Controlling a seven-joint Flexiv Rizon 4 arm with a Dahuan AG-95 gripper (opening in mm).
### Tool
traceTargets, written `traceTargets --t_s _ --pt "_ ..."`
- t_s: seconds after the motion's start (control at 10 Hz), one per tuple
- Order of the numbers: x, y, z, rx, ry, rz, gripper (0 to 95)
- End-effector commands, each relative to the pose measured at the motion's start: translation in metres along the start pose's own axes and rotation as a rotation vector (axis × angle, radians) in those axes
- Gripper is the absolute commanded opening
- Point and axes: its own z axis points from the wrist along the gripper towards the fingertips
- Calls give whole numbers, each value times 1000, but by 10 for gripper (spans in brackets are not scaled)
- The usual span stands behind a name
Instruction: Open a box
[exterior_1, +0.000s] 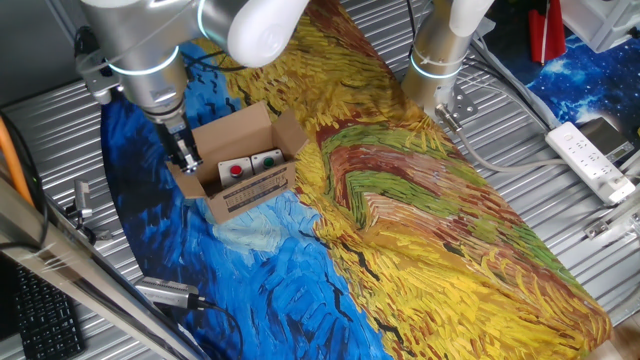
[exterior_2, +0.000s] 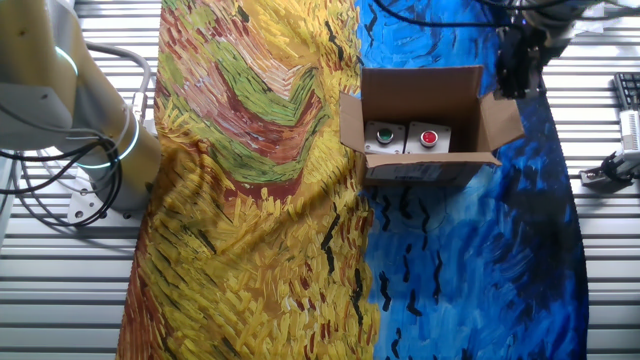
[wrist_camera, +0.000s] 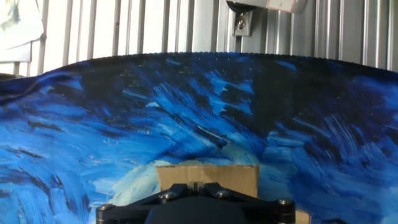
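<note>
Box (exterior_1: 245, 165) sits w/ flaps open on painted cloth (exterior_1: 420, 220); hand (exterior_1: 184, 155) above one side flap.

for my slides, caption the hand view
Gripper at the brown cardboard box flap over blue painted cloth.

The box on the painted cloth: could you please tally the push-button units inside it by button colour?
Inside the box:
Red button unit: 1
Green button unit: 1
Total: 2
</note>
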Motion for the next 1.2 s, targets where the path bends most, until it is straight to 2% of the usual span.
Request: traceTargets --t_s 0.1,0.3,0.5,0.7,0.9,1.2 --pt "6 3 -3 3 4 2 0" --pt "14 2 -1 5 14 -7 0" --pt "36 0 2 3 24 -32 0" --pt "66 -5 0 2 37 -47 0" --pt "82 -11 -4 -4 46 -57 0" --pt "84 -12 -6 -7 63 -73 0"
